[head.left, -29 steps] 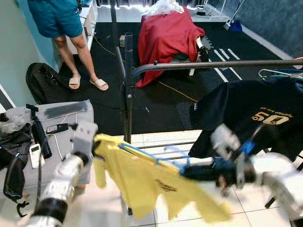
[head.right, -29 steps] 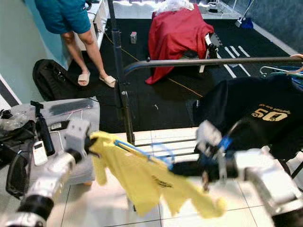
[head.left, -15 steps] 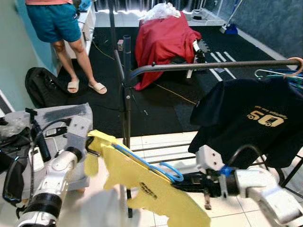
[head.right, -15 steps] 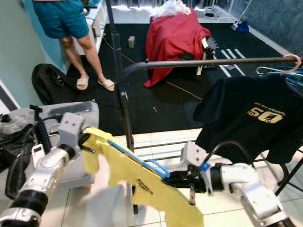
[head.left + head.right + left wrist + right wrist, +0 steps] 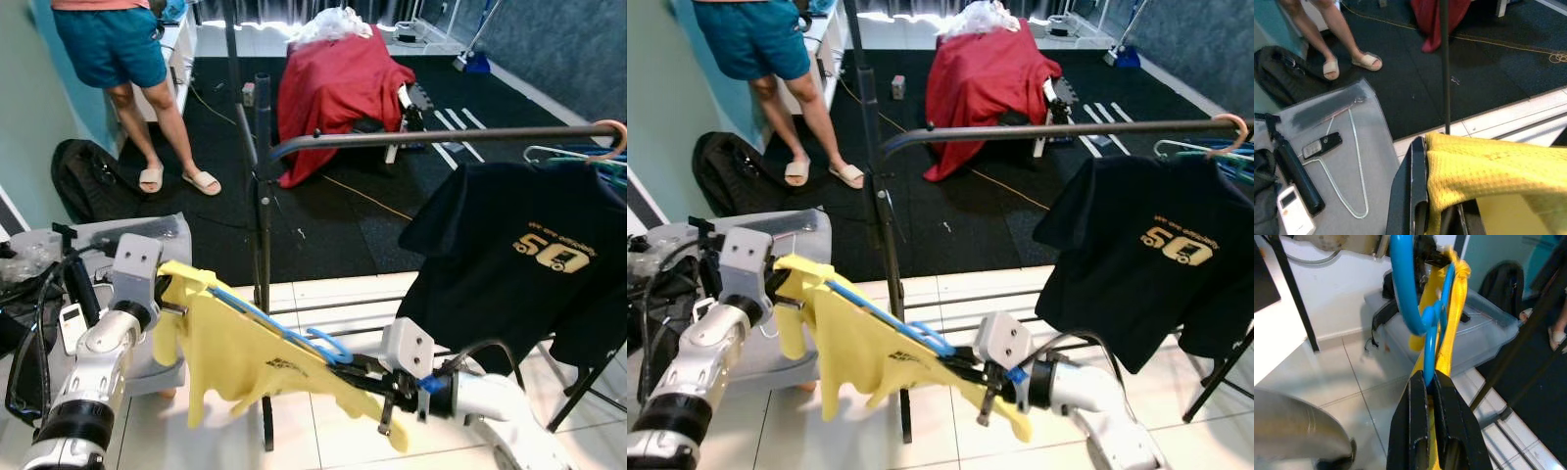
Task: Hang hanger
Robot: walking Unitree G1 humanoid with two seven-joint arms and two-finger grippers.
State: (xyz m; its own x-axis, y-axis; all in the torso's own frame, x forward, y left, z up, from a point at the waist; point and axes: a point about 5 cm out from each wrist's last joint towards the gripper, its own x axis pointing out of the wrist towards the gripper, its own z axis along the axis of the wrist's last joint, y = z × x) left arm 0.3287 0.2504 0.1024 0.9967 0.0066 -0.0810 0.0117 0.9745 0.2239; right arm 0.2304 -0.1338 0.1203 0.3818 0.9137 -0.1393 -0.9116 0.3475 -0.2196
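Hanger (image 5: 279, 328), blue, stretches between the two arms in front of the clothes rail (image 5: 441, 136), carrying a yellow shirt (image 5: 235, 357) that droops below it over the white tiled floor (image 5: 323, 446). Beyond the rail lies a black carpet (image 5: 333, 211), where a person (image 5: 122, 59) in teal shorts and sandals stands near a black bag (image 5: 88, 176) and a red cloth (image 5: 338, 78) is draped over some furniture. A black T-shirt (image 5: 519, 255) with gold print hangs from the rail at the robot's right. At the robot's left sits a grey worktop (image 5: 137, 235) bearing a remote (image 5: 1290, 208), a phone (image 5: 1322, 143) and a white cable (image 5: 1352, 171). The left pincer (image 5: 1437, 220) is clamped on the yellow fabric at the hanger's far end. The right pincer (image 5: 1430, 391) is closed on the hanger's neck just below its curved hook (image 5: 1405, 289), with the yellow cloth bunched between and behind the fingers (image 5: 1418, 431).
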